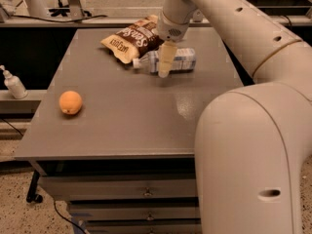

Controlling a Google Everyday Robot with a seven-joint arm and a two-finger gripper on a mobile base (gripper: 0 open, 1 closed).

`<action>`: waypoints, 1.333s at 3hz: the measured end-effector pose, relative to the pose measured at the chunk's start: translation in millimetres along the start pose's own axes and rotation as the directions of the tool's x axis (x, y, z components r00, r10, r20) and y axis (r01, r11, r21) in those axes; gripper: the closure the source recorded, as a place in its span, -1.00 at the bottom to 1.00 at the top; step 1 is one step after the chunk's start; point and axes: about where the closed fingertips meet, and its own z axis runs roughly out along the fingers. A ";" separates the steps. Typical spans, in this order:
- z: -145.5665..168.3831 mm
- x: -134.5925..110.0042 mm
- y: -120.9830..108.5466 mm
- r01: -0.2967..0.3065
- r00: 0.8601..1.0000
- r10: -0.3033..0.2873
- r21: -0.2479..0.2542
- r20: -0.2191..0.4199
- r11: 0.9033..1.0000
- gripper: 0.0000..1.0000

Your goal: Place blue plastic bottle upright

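plastic bottle lying on its side at far centre of table, cap end to the left, snack bag touching it on far left, gripper down at bottle's near side, round fruit near left, well apart, pump bottle on ledge left of table

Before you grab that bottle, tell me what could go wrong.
The gripper hangs over the bottle, which lies on its side close beside the snack bag. Coming down, it may roll the round bottle away, or catch the bag and drag it along.
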 end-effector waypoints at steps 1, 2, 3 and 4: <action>6.8 -3.6 6.6 0.010 0.999 -0.013 -0.051 -0.053 0.999 -1.00; 11.1 -4.8 9.7 0.004 0.997 -0.010 -0.079 -0.079 0.997 -0.68; 14.4 -3.8 11.6 -0.007 0.995 -0.002 -0.095 -0.096 0.995 -0.21; 14.1 -3.3 11.9 -0.017 0.995 0.006 -0.099 -0.103 0.995 0.26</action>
